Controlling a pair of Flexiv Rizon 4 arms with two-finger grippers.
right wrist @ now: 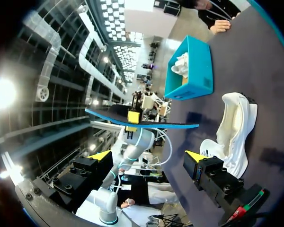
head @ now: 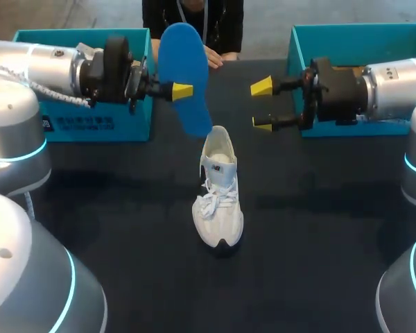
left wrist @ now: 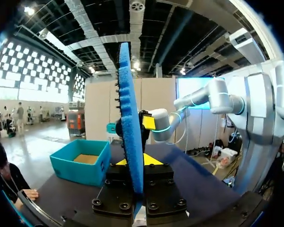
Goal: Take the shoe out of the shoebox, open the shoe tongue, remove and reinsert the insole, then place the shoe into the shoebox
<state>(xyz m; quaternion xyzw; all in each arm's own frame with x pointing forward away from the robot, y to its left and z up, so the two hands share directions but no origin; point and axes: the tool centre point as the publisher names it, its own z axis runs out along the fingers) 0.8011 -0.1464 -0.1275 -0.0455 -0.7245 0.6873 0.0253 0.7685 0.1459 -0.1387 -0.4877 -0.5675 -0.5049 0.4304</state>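
A blue insole [head: 185,73] hangs in the air above the table, pinched edge-on by my left gripper [head: 183,91], which is shut on it. In the left wrist view the insole [left wrist: 131,127] stands upright between the yellow tips of that gripper [left wrist: 135,163]. The white shoe [head: 218,198] lies on the dark table below it, heel towards the insole and toe towards me. My right gripper [head: 262,105] hovers open to the right of the insole, facing it and holding nothing. From the right wrist, the insole [right wrist: 142,124] and the shoe [right wrist: 232,137] lie ahead of the right gripper [right wrist: 147,156].
A teal shoebox [head: 83,114] stands at the back left with something white inside [right wrist: 182,64]. A second teal box [head: 353,41] stands at the back right, behind my right arm. A person's hand [head: 215,57] rests on the far table edge.
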